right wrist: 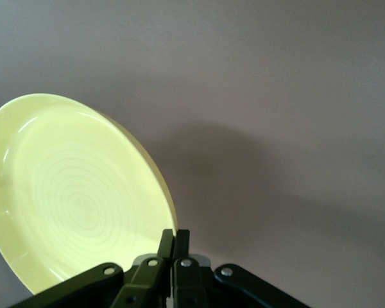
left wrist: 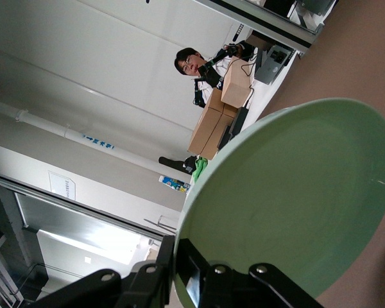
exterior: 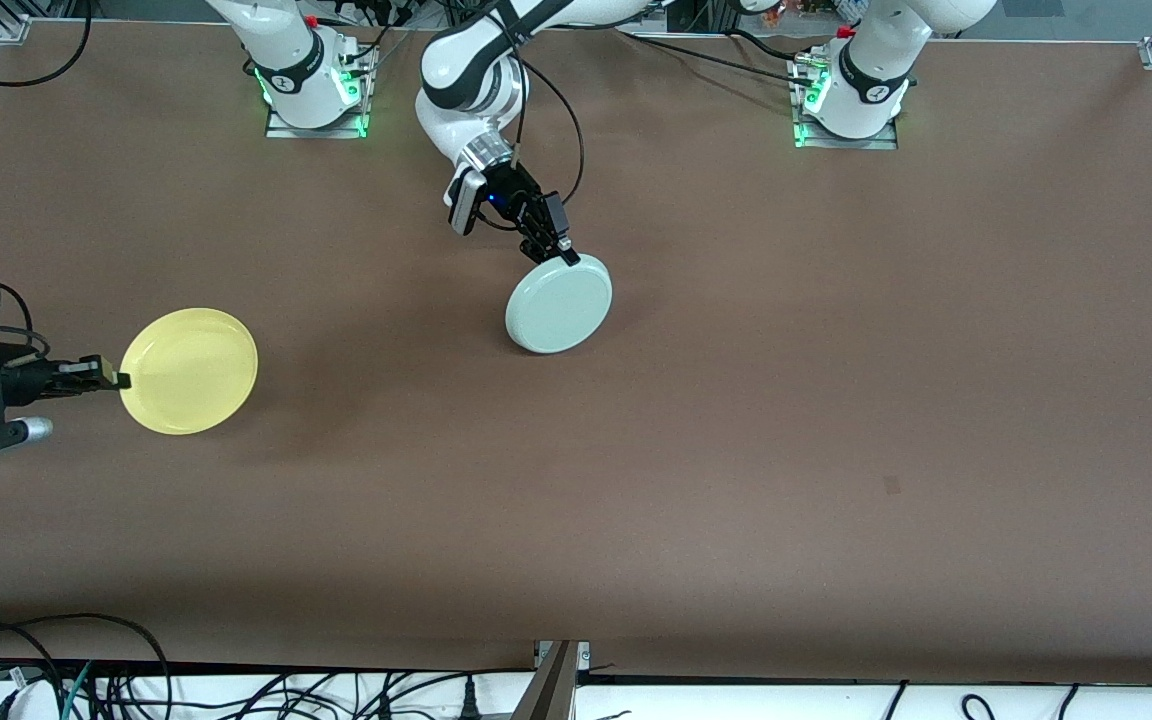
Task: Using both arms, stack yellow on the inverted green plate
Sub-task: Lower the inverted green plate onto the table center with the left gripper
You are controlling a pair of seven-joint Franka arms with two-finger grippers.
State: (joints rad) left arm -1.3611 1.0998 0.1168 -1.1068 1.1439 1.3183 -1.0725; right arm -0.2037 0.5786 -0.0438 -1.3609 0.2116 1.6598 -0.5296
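Left gripper (exterior: 564, 250): jaws clamped on green plate (exterior: 558, 304) at its 12 o'clock rim, underside showing, tilted over mid-table (exterior: 736, 400). Right gripper (exterior: 118, 380): jaws pinching yellow plate (exterior: 190, 371) at its 9 o'clock rim, hollow side up, raised over the table's right-arm end.

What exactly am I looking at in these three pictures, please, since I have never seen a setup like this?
Two white robot arms stand at a brown table, each ending in a black two-fingered pincer. The wide picture looks down from a high camera facing them. The other two come from small cameras on the arms' wrists.

The left pincer grips the rim of the green plate, underside up, over the middle of the table. Its wrist view shows that plate tilted.

The right pincer is shut on the rim of the yellow plate, hollow side up, held above the table at the right arm's end, as its wrist view shows.
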